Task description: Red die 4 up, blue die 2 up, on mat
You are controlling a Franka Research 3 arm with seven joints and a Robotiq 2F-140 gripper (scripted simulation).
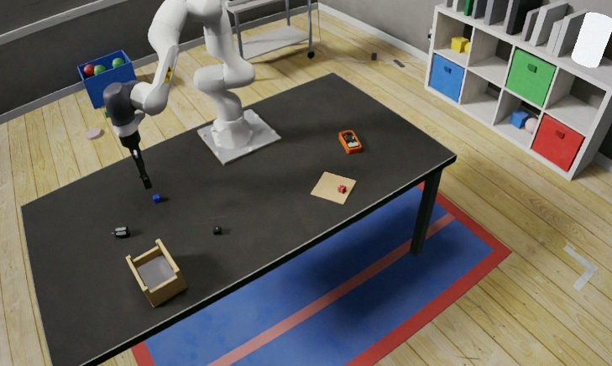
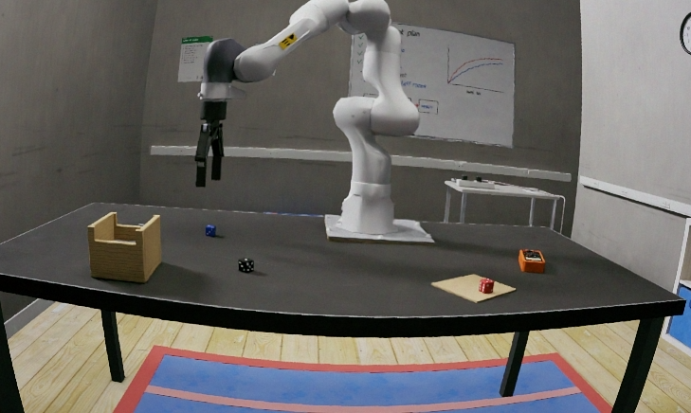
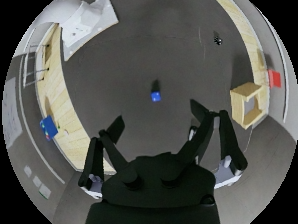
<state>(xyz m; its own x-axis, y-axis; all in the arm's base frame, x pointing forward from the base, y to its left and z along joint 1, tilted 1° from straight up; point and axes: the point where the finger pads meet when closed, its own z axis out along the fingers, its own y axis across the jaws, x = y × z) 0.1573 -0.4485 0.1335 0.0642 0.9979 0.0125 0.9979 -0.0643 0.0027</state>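
The blue die (image 1: 156, 198) (image 2: 210, 230) (image 3: 156, 96) lies on the dark table; its top number is too small to tell. My gripper (image 2: 208, 182) (image 3: 156, 114) is open and empty, high above the table near the blue die. The red die (image 1: 342, 188) (image 2: 485, 285) sits on the tan mat (image 1: 322, 193) (image 2: 455, 284), inside its edges; I cannot read its top number surely. The black die (image 1: 217, 230) (image 2: 245, 265) (image 3: 218, 41) lies on the table between the wooden box and the mat; its top number is not clear.
An open wooden box (image 1: 169, 290) (image 2: 117, 261) (image 3: 241, 107) stands at the front left. A small dark object with light stripes (image 1: 122, 232) lies behind it. An orange meter (image 1: 349, 141) (image 2: 532, 260) lies behind the mat. The robot's base plate (image 1: 226, 154) is at the back edge.
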